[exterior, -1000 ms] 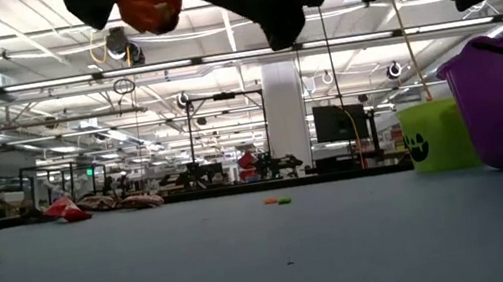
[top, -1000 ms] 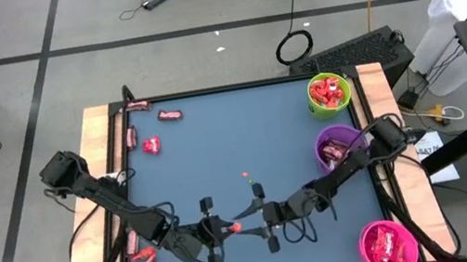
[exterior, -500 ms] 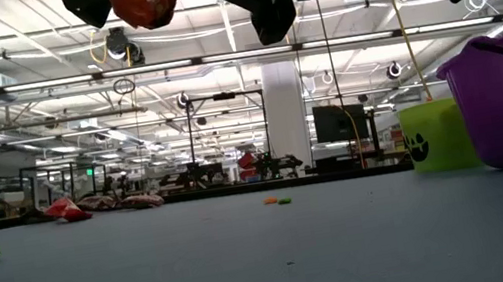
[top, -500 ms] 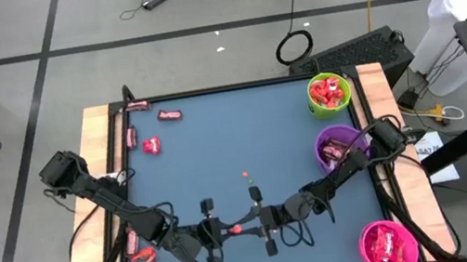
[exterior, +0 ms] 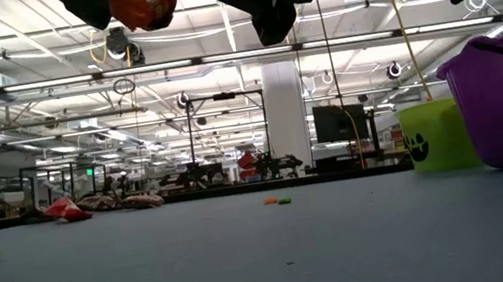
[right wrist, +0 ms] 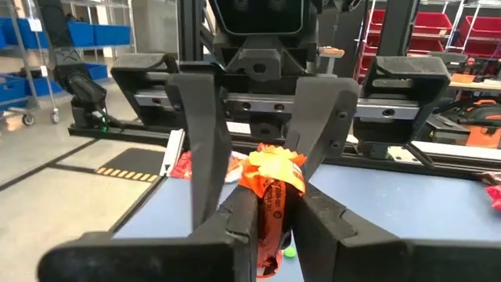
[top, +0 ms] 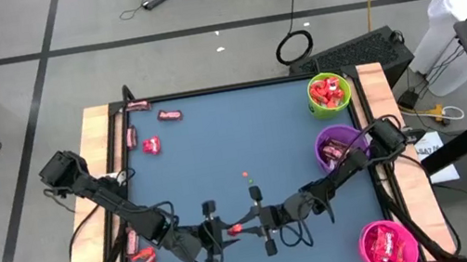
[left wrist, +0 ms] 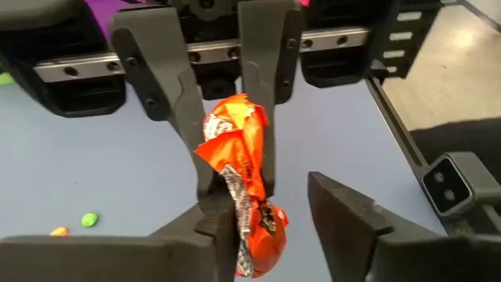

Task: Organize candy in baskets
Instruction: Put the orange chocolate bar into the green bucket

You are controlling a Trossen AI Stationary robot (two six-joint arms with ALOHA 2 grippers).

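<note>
Pinching orange candy (left wrist: 239, 168): right pincer (top: 255, 226) shut; left pincer (top: 221, 231) open alongside.

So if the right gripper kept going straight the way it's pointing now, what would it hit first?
The right gripper, jaws shut on the orange candy, points straight at the left gripper, whose jaws stand open around the same wrapper. It would probably meet those fingers first.
</note>
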